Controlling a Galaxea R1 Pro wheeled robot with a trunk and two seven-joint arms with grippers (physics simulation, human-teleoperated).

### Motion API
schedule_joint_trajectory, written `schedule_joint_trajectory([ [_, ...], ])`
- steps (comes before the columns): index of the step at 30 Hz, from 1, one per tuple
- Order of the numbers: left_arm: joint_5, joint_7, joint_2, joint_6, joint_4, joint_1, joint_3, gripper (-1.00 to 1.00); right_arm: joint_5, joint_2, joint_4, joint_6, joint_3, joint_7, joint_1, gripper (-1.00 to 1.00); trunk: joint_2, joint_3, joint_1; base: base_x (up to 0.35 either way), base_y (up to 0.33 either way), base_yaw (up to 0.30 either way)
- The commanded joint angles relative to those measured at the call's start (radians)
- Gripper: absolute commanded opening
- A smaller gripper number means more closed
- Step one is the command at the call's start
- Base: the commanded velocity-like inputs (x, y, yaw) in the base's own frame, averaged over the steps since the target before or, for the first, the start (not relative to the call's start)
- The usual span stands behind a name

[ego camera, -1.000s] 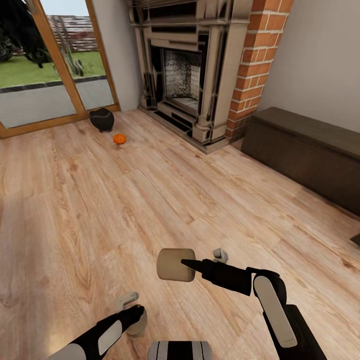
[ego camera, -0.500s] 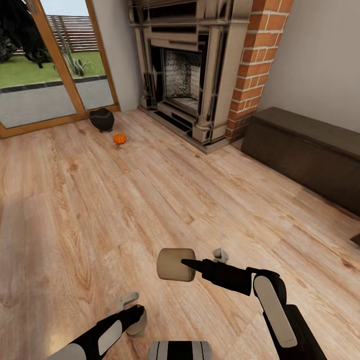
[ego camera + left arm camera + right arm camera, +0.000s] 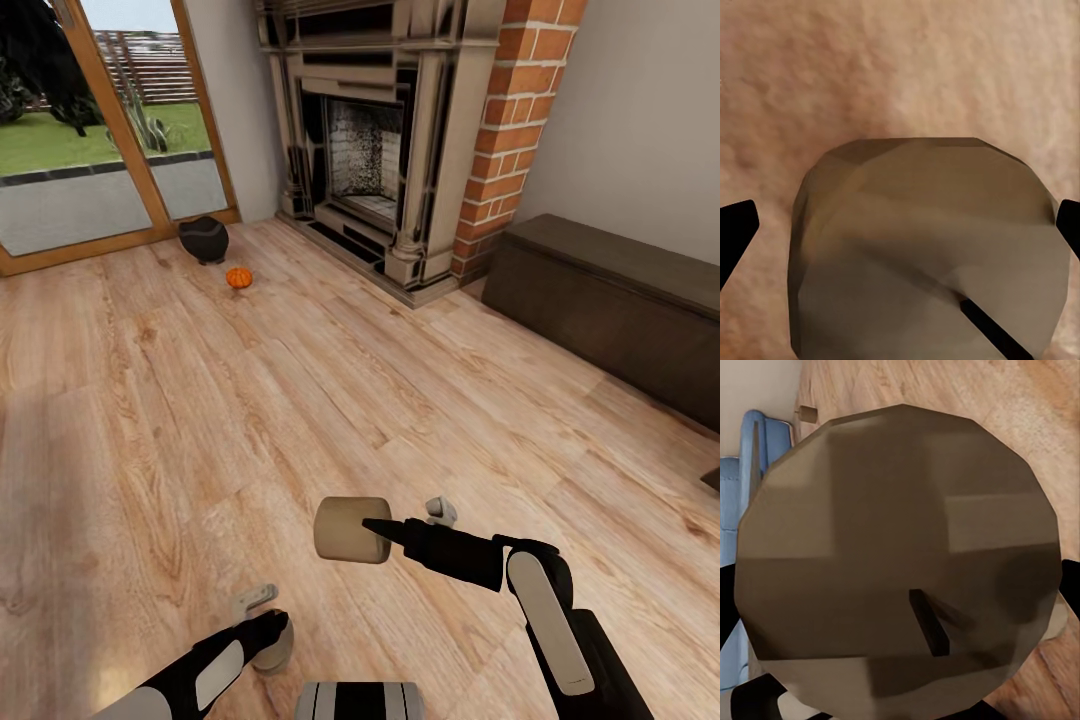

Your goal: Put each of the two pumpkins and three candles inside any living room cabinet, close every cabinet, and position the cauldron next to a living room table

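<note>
Head view: the right gripper [image 3: 375, 528] is clamped on a cream candle [image 3: 350, 529], held lying sideways above the wood floor [image 3: 300, 400]. The left gripper [image 3: 265, 625] grips a second candle [image 3: 272, 645], low beside the robot's trunk. In each wrist view a candle end, wick showing, sits between dark fingertips [image 3: 736, 232]. The cauldron [image 3: 204, 239] and a pumpkin [image 3: 238, 277] stand just beside each other on the floor near the glass door [image 3: 100, 150]. A dark cabinet [image 3: 610, 300], closed, stands right of the fireplace [image 3: 380, 140].
</note>
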Motion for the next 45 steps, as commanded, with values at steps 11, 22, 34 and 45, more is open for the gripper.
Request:
schedule_joint_trajectory([
  [11,0.011,0.009,0.001,0.002,0.04,0.001,-0.012,1.0,0.008,0.001,0.0,0.004,-0.001,0.009,0.0,-1.0,0.001,0.011,-0.001,0.0,0.0,0.0],
  [22,0.01,0.009,0.001,0.002,0.04,0.001,-0.011,1.0,0.008,0.001,0.0,0.004,-0.001,0.009,0.0,-1.0,0.001,0.011,-0.001,0.0,0.0,0.0],
  [34,0.01,0.009,0.001,0.002,0.04,0.001,-0.012,1.0,0.008,0.001,0.0,0.004,-0.001,0.009,0.0,-1.0,0.002,0.042,-0.005,0.0,0.0,0.0],
  [45,0.011,0.009,0.001,0.002,0.038,0.002,-0.013,1.0,0.008,0.001,0.0,0.004,-0.001,0.009,0.0,-1.0,0.002,0.042,-0.005,0.0,0.0,0.0],
])
